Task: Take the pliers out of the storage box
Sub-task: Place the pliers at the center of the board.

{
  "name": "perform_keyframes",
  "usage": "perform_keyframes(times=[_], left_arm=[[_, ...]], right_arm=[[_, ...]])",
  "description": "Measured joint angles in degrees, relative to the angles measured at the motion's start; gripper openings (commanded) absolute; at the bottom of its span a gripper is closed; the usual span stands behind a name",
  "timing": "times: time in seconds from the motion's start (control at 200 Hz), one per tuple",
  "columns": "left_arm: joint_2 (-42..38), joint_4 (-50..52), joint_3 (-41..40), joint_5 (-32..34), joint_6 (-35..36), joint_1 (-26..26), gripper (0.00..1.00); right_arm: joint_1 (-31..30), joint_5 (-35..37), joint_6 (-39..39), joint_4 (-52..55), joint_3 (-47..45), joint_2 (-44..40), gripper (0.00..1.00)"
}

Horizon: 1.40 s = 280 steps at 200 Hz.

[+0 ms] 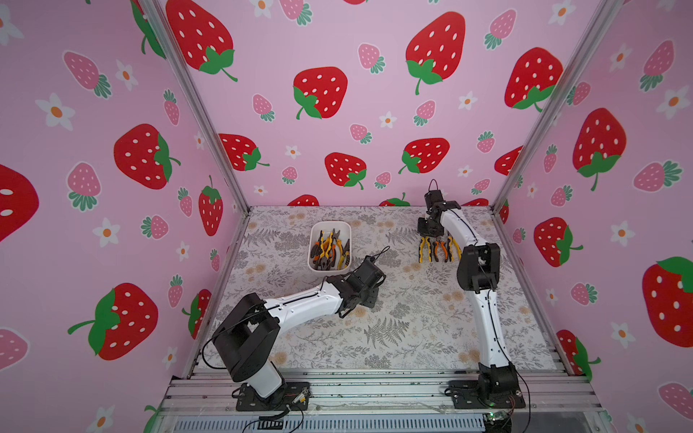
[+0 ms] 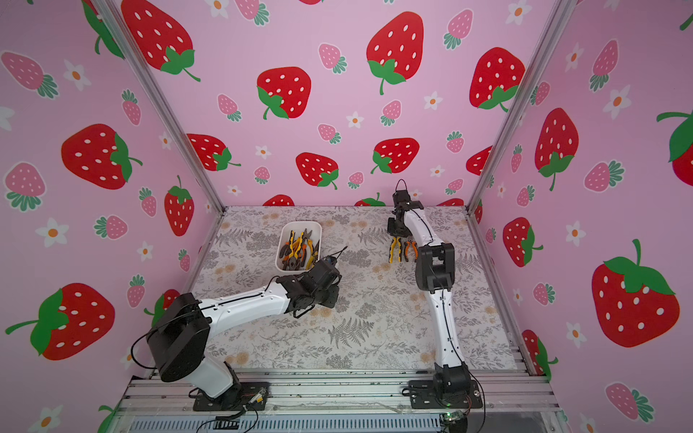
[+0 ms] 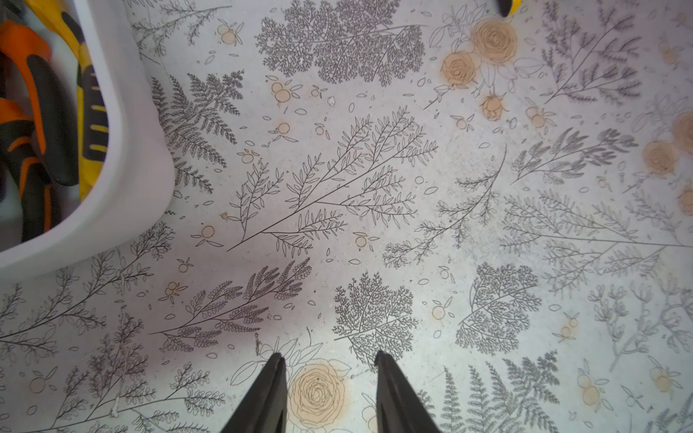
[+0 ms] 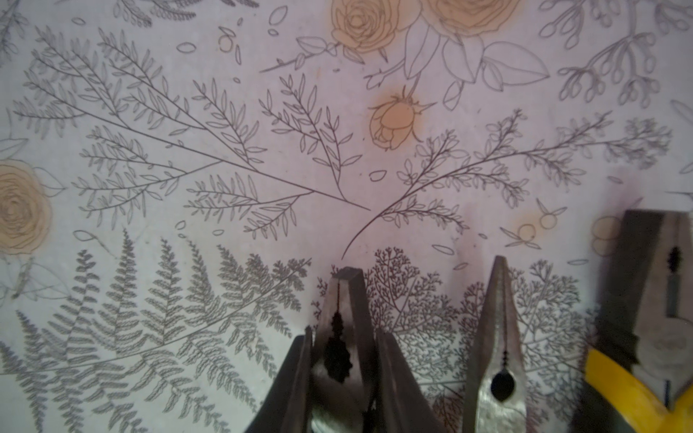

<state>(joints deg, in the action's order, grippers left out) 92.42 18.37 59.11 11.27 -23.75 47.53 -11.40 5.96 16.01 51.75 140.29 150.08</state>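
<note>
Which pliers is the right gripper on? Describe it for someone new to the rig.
On the floral table, right of the white storage box, three pliers lie in a row. It is the yellow-handled pair at the end nearest the box, head held in the right gripper; its neighbour is orange-handled.

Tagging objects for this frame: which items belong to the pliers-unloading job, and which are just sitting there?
Job:
- storage box
- boxed pliers
- held pliers, clamped by the right gripper
- two pliers lying beside them, out of the box
- left gripper, part shut, empty

Not the job:
- floral table cover
- strawberry walls
</note>
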Motion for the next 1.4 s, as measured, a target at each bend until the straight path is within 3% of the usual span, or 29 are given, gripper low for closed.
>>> perform_keyframes(times=[0.26, 0.525, 0.9, 1.401], left_arm=[[-0.02, -0.13, -0.02, -0.63, 0.00, -0.68, 0.42], [-0.13, -0.24, -0.37, -0.87, -0.02, -0.90, 0.41], [-0.13, -0.57, -1.14, -1.03, -0.02, -1.03, 0.41], [-0.52, -0.57, -1.51, -1.07, -0.04, -1.03, 0.41]], right_arm=[[0.20, -1.09, -0.02, 0.00, 0.00, 0.15, 0.33], [0.20, -1.86, -0.39, -0.02, 0.00, 0.48, 0.35], [0.20, -2.16, -0.31, -0.04, -0.07, 0.48, 0.23], [-0.15, -2.47, -0.22, -0.26, -0.17, 0.48, 0.22]])
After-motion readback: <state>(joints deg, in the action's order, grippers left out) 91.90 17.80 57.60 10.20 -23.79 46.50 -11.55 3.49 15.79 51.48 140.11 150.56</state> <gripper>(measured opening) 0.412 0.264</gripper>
